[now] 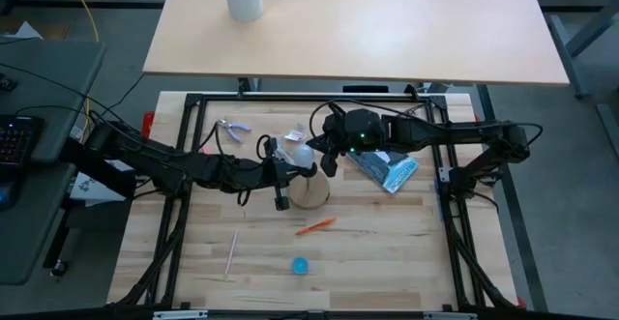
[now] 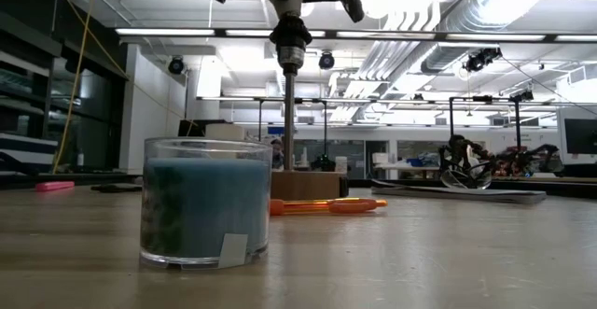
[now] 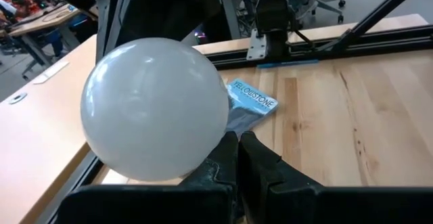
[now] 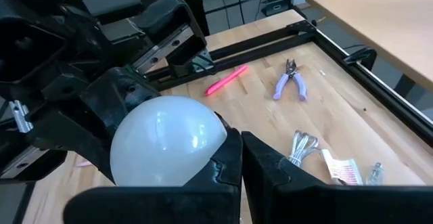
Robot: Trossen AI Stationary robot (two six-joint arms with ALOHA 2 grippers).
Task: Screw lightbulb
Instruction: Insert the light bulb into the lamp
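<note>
The white lightbulb [image 1: 298, 153] sits on top of a thin upright stem [image 2: 288, 113] that rises from a round wooden base [image 1: 311, 194]. Its greyish socket end shows in the low view [image 2: 289, 38]. My left gripper [image 3: 238, 146] comes from the table's left and is shut beside the bulb [image 3: 155, 109]. My right gripper [image 4: 241, 146] comes from the right and is shut on the bulb's other side [image 4: 169, 139]. In the high view the left gripper [image 1: 280, 172] and the right gripper [image 1: 327, 159] flank the bulb. My left gripper has nothing between its shut fingers. One finger [image 3: 220, 158] lies against the bulb's round glass low on its side [image 3: 203, 158], coming level from the table's left. The bulb hides the exact spot. My right gripper is also shut on nothing. One finger [image 4: 226, 160] lies against the bulb's round glass [image 4: 206, 149], coming level from the table's right. The bulb stands upright on the stem.
A blue printed packet [image 1: 387, 168] lies right of the lamp. An orange pen [image 1: 315, 226], a thin pink stick [image 1: 231, 250] and a small blue round jar [image 2: 203, 202] lie nearer. Purple pliers [image 4: 291, 82] and a pink marker [image 4: 226, 80] lie toward the far left.
</note>
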